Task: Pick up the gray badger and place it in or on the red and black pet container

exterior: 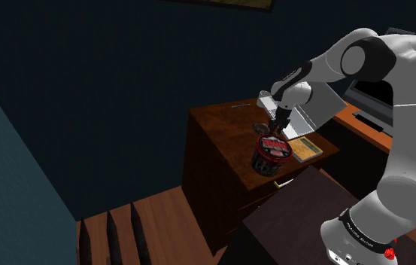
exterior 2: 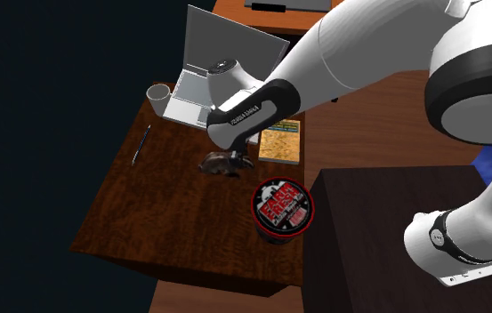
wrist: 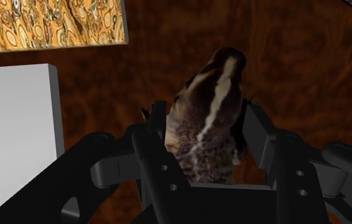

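So here we've got the gripper [wrist: 206, 126] down over the badger [wrist: 214, 89]. In the wrist view its two black fingers [wrist: 158, 137] sit tight against the animal's sides, one on each flank, so we'd call it closed on the badger. The badger is brownish-grey with a pale stripe running up its head, and its nose points away from the gripper across the dark wooden desk [exterior 2: 128, 222]. In the second exterior view it sits about mid-desk, right under the wrist end of the arm [exterior 2: 324, 62], and it looks to be at desk level – we can't tell if it's actually off the wood. The red and black container [exterior 2: 281, 209] stands upright toward the lower right of that view, near the badger but not touching it, its top with white lettering facing up. Past the badger there's an open laptop [exterior 2: 201, 76] with a white cup [exterior 2: 158, 94] just beside it, a book [exterior 2: 281, 140] with a yellowish cover next to the laptop – and a pen [exterior 2: 141, 144] lying off toward that view's left.
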Motion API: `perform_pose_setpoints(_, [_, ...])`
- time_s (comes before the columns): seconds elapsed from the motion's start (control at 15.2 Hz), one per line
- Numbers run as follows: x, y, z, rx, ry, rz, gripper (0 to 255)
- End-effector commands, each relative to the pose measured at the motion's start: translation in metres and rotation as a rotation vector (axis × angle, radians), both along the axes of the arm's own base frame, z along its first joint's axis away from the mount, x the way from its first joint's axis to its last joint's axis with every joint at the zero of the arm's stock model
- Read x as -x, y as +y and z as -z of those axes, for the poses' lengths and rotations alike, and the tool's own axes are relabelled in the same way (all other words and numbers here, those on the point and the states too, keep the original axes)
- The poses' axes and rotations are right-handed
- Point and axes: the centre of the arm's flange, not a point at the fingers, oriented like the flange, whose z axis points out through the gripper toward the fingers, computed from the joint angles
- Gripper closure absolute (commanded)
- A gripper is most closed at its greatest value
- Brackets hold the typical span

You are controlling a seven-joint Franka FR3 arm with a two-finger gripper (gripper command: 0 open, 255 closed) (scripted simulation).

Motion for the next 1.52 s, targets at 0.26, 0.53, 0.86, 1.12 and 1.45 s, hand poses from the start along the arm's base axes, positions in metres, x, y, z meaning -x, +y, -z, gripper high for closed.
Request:
perform_pose_setpoints(0.26, [-0.001,-0.001,-0.032,0.000,0.000,0.000,255])
perform_pose_setpoints(0.53, [-0.001,-0.001,-0.053,0.000,0.000,0.000,255])
perform_pose_setpoints(0.86, [-0.001,-0.001,-0.079,0.000,0.000,0.000,255])
perform_pose_setpoints(1.12, [-0.001,-0.001,-0.101,0.000,0.000,0.000,255])
perform_pose_setpoints(1.45, [-0.001,-0.001,-0.127,0.000,0.000,0.000,255])
